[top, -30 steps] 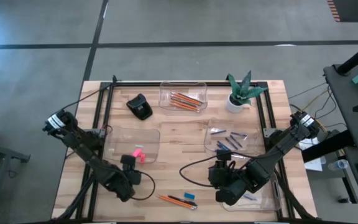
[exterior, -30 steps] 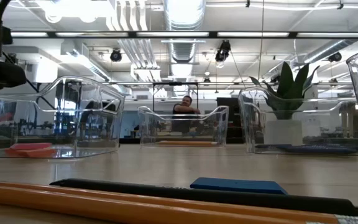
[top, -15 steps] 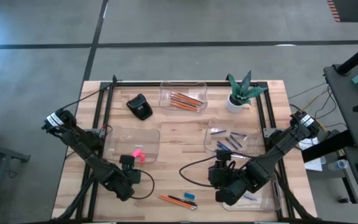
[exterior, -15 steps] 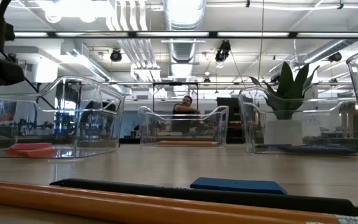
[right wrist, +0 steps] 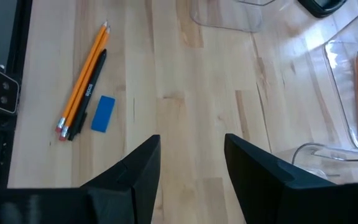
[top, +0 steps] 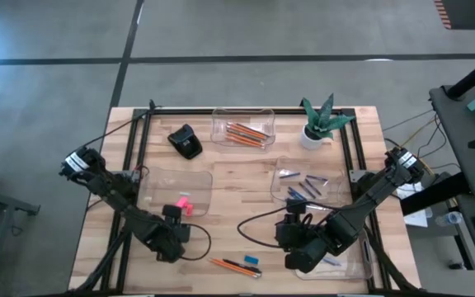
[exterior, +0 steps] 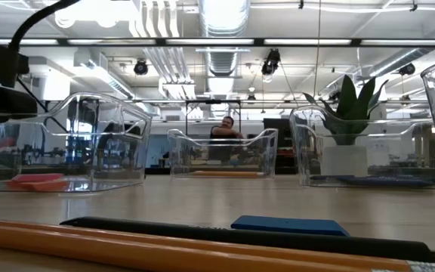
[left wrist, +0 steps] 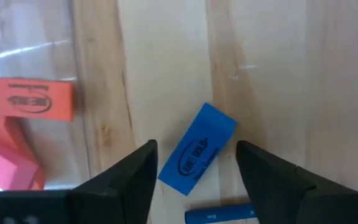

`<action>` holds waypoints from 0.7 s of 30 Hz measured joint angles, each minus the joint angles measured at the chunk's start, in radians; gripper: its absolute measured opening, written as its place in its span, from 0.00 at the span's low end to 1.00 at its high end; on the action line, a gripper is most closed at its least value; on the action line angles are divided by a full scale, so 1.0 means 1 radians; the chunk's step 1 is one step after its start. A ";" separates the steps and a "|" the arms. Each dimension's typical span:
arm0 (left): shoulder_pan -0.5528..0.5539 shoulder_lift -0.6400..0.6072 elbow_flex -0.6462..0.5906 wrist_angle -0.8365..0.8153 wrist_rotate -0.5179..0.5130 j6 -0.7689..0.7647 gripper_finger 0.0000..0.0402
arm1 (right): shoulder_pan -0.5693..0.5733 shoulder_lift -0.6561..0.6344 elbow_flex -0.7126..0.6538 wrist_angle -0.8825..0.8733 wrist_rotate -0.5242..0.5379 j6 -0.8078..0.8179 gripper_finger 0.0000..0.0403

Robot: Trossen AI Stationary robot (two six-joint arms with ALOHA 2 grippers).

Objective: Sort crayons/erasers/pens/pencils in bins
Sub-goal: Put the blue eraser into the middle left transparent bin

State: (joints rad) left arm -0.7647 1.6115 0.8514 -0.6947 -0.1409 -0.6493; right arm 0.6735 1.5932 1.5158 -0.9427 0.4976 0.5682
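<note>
A blue eraser (left wrist: 197, 149) lies flat on the wood beside the left bin (top: 176, 191), which holds pink erasers (top: 182, 203). My left gripper (left wrist: 196, 149) hangs open over it, pointing down, one finger on either side, and hides it in the high view (top: 170, 241). A blue crayon (left wrist: 219, 214) lies close by. Two orange pencils (right wrist: 82, 78), a black pen (right wrist: 89, 93) and a second blue eraser (right wrist: 103, 113) lie near the front edge. My right gripper (right wrist: 191, 140) waits open above the table's near right part (top: 291, 241).
The far bin (top: 243, 128) holds pencils and the right bin (top: 306, 186) holds dark sticks. Another bin (top: 349, 260) sits under my right arm. A black lump (top: 186, 142) and a potted plant (top: 317, 122) stand at the back.
My left arm has tipped slightly, its gripper staying open. Nothing on the table has moved.
</note>
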 joint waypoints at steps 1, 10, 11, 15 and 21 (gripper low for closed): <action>0.004 0.001 0.000 0.002 0.005 0.010 0.49 | 0.000 0.000 0.000 0.002 0.000 0.000 0.42; 0.034 0.000 0.001 0.013 0.058 0.081 0.18 | 0.000 0.000 0.000 0.010 0.000 0.000 0.42; 0.034 -0.002 0.001 0.012 0.061 0.080 0.15 | 0.000 0.000 0.000 0.010 0.000 0.000 0.42; 0.034 -0.028 0.007 -0.004 0.066 0.047 0.10 | 0.000 0.000 0.000 0.011 0.000 0.000 0.42; 0.032 -0.100 0.020 -0.014 0.075 0.002 0.09 | 0.000 0.000 0.000 0.014 0.000 0.000 0.42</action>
State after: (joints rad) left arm -0.7330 1.5119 0.8714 -0.7084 -0.0656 -0.6474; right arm 0.6735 1.5932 1.5155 -0.9287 0.4976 0.5682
